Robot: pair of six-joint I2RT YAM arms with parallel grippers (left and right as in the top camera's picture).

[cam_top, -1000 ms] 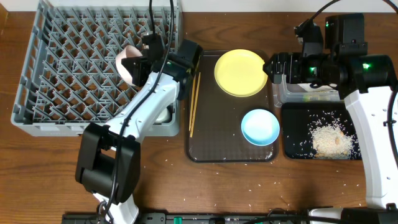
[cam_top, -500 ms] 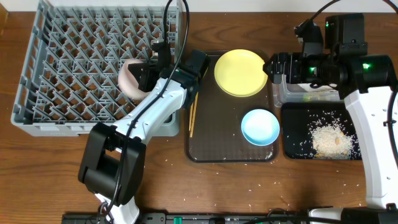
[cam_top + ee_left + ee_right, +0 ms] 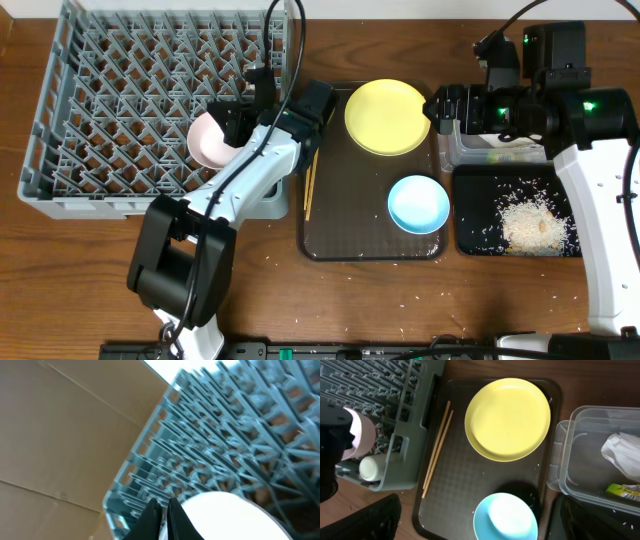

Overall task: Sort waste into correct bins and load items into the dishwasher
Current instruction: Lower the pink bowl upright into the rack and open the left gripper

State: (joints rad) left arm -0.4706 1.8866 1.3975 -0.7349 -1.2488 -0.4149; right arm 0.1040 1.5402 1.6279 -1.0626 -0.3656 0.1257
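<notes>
Clock bearings are read on the overhead view, centred on the brown serving tray (image 3: 340, 225).

1. Desk (image 3: 400, 305), 6 o'clock: a few loose rice grains lie on bare wood near the front edge, not yet sorted.
2. Light blue bowl (image 3: 418, 204), 4 o'clock, upright on the serving tray, waiting to be loaded.
3. Black tray (image 3: 468, 215), 3 o'clock, just beside the serving tray. It holds a rice pile (image 3: 528, 222), so it likely serves as the food-scrap bin.
4. Chopsticks (image 3: 311, 170), 9 o'clock: they lie side by side along the serving tray's left edge.
5. Small white cup (image 3: 370, 466), 9 o'clock, already lying in the rack's side pocket.
6. Pink bowl (image 3: 208, 142), 10 o'clock, tipped on edge over the pegs, probably so it can slot between them. Contact with the pegs cannot be told.
7. Left claw (image 3: 162, 511): fingers are drawn together, pinching the pink bowl's rim.
8. Yellow plate (image 3: 387, 117), 12 o'clock, flat on the serving tray.
9. Clear tub (image 3: 580, 435), 2 o'clock: it holds the napkin (image 3: 622, 450) and the wrapper (image 3: 625, 491), apparently the dry-waste bin.
10. Right claw (image 3: 443, 106), 2 o'clock: fingers spread wide and carrying nothing, it hangs at the tub's left end.
11. Dish rack (image 3: 100, 100), 9 to 10 o'clock, the farthest and largest item
</notes>
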